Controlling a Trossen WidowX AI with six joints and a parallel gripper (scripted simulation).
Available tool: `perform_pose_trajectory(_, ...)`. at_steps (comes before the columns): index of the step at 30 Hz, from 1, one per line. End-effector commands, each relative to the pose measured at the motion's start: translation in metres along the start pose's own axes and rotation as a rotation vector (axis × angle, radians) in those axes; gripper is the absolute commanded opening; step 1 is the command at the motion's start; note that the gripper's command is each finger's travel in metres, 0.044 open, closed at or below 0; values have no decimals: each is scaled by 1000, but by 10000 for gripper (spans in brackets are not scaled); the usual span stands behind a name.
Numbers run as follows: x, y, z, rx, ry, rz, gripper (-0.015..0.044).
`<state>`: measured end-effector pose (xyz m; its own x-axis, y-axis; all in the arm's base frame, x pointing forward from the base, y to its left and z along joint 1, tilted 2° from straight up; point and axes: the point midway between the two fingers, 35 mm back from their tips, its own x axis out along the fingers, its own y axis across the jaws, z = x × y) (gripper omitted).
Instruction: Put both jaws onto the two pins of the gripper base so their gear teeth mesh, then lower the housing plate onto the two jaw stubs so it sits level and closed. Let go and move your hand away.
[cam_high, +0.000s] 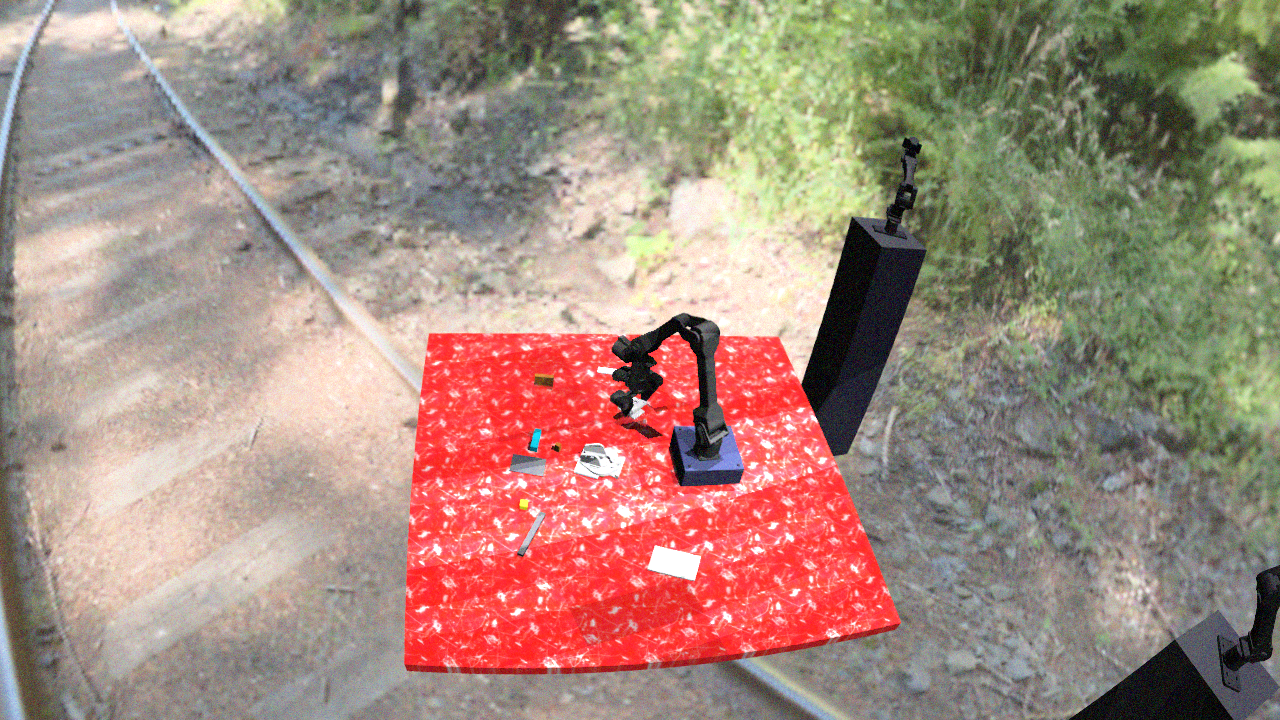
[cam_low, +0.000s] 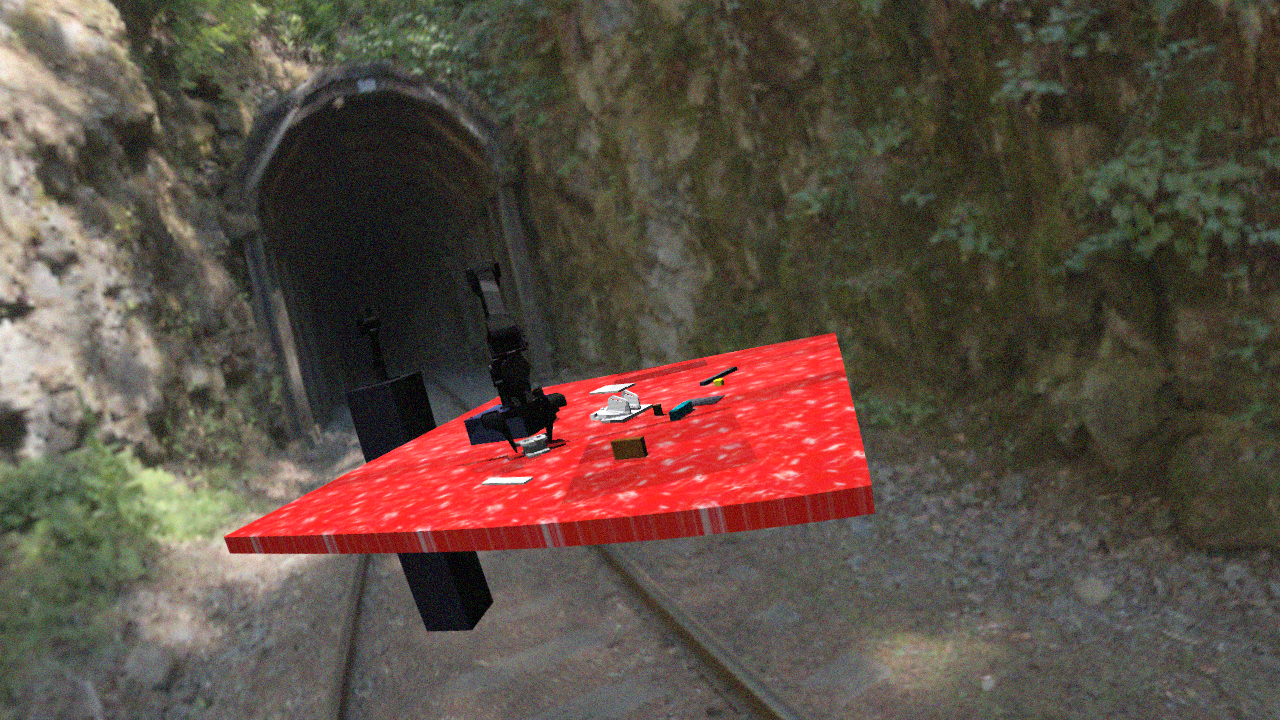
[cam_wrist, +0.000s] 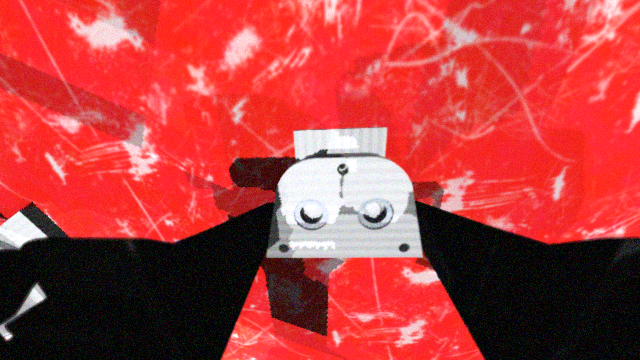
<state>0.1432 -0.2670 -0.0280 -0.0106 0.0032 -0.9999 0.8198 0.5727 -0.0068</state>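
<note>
My gripper (cam_high: 630, 409) (cam_low: 534, 442) (cam_wrist: 340, 209) points down and is shut on the white housing plate (cam_high: 638, 408) (cam_low: 535, 446) (cam_wrist: 345, 235), one finger at each side. The plate has a rounded end and two ringed holes facing the wrist camera; a pale ribbed strip shows beyond it. It is low over or on the table; I cannot tell if it touches. The gripper base (cam_high: 583, 470) (cam_low: 615, 416) lies apart, in the middle of the table. Pale jaws (cam_high: 597, 454) (cam_low: 623, 402) stand on it; whether their teeth mesh is too small to tell.
A brown block (cam_high: 543, 379) (cam_low: 628, 446), a teal block (cam_high: 534, 439) (cam_low: 681, 410), a grey plate (cam_high: 528, 463), a yellow cube (cam_high: 523, 505) and a dark bar (cam_high: 531, 533) lie around. White sheets (cam_high: 674, 562) (cam_low: 507, 480) lie flat. The arm's blue base (cam_high: 707, 472) stands nearby.
</note>
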Motion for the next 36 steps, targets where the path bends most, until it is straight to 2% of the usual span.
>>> perform_pose_trajectory(1,0,0,0,0,0,0,351)
perform_pose_trajectory(7,-4,0,1,0,0,0,351)
perform_pose_trajectory(28,-71,0,1,-6,-1,1,351)
perform_pose_trajectory(36,-73,0,0,-6,-1,1,351)
